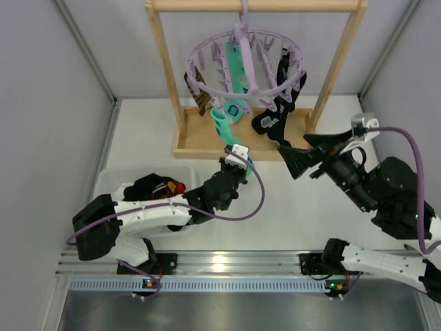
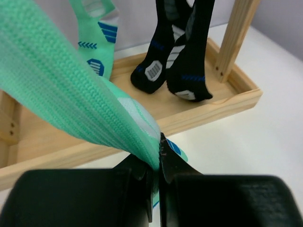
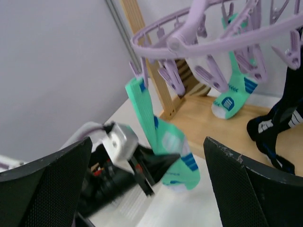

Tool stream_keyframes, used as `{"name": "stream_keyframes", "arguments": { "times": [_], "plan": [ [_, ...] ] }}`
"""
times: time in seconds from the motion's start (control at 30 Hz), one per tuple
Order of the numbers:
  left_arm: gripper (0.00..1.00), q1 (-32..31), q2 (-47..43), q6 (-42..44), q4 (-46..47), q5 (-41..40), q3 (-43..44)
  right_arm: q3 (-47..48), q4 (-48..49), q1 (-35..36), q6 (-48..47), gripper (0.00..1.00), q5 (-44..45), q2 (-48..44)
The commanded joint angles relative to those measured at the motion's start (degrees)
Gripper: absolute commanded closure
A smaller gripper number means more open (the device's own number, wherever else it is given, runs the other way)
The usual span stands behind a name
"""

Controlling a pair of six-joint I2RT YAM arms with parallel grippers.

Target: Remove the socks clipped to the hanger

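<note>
The lilac hanger [image 1: 241, 65] hangs by its hook from the wooden rack [image 1: 164, 69]. A mint-green sock [image 1: 221, 126] is still clipped at its cuff, and my left gripper [image 1: 233, 160] is shut on its foot end. In the left wrist view the sock [image 2: 71, 90] runs taut into the closed jaws of the left gripper [image 2: 158, 158]. A second mint sock [image 1: 237, 93], black socks [image 1: 277, 110] and a brown patterned sock [image 1: 200, 103] stay clipped. My right gripper [image 1: 303, 157] hovers open near the black socks, holding nothing. Its fingers [image 3: 251, 189] frame the pinched sock [image 3: 161, 137].
The rack's wooden base tray [image 1: 207, 141] lies under the hanging socks. A white bin [image 1: 110, 181] holding dark and red socks sits at the left, beside the left arm. Grey walls close in both sides.
</note>
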Motion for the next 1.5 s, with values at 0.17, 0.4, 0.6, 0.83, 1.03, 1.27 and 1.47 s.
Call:
{"name": "stream_keyframes", "arguments": {
  "times": [0.17, 0.4, 0.6, 0.83, 1.03, 1.27, 1.47],
  "plan": [
    [1.0, -7.71, 6.86, 5.38, -0.59, -16.59, 6.41, 28.62, -20.0, -0.49, -5.37, 0.06, 3.23, 26.25],
    [1.0, -8.5, 6.87, 4.15, -0.59, -15.63, 6.15, 38.76, -21.52, -0.57, -9.93, 0.16, 7.8, 38.32],
    [1.0, -9.03, 5.64, 4.24, -0.67, -15.36, 5.44, 39.03, -19.94, -5.58, -10.56, 0.26, 4.12, 41.32],
    [1.0, -9.2, 5.11, 3.53, -0.67, -14.75, 4.74, 38.42, -17.66, -9.8, -10.91, 0.28, -3.08, 42.82],
    [1.0, -9.99, 5.99, 4.59, -0.59, -15.27, 5.79, 36.66, -11.77, -11.21, -11.88, 0.34, -9.68, 43.96],
    [1.0, -10.26, 4.85, 4.59, -0.67, -14.4, 5.44, 36.13, -9.65, -11.82, -11.0, 0.39, -11.0, 44.66],
    [1.0, -10.52, 3.53, 4.06, -0.67, -13.6, 4.83, 33.94, -6.93, -12.61, -10.56, 0.42, -11.88, 44.84]
  ]
}}
